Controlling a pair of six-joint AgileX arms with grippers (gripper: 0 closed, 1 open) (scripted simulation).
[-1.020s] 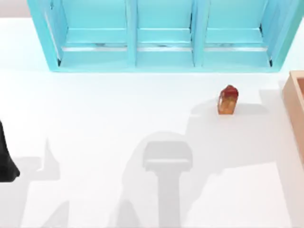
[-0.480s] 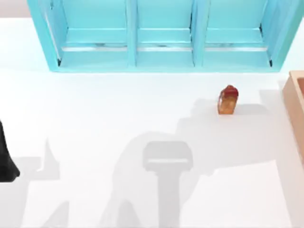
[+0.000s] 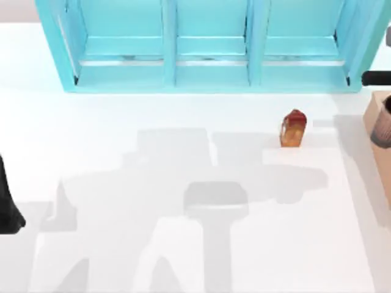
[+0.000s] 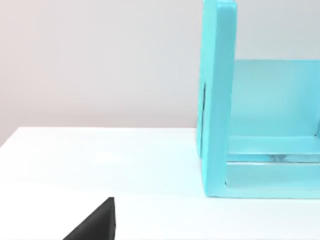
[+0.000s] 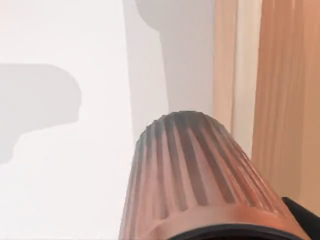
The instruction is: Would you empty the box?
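The box [image 3: 374,115] is light tan and sits at the table's right edge, cut off by the top view's border. A ribbed brown cup [image 3: 383,126] hangs over the box's left wall, and my right arm [image 3: 375,78] reaches in above it. In the right wrist view the cup [image 5: 190,175] sits close under the camera, held by my right gripper [image 5: 303,216], with the box wall [image 5: 282,95] beside it. A small red-and-orange item [image 3: 293,129] stands on the table left of the box. My left arm [image 3: 7,210] is parked at the left edge.
A big turquoise three-compartment shelf unit [image 3: 208,73] runs along the back of the table; its end wall [image 4: 217,100] shows in the left wrist view. White table [image 3: 153,183] lies open between the left arm and the small item.
My right arm has come into the top view at the right edge with the ribbed cup over the box's wall. Shadows on the table have spread leftward. The small item has not moved.
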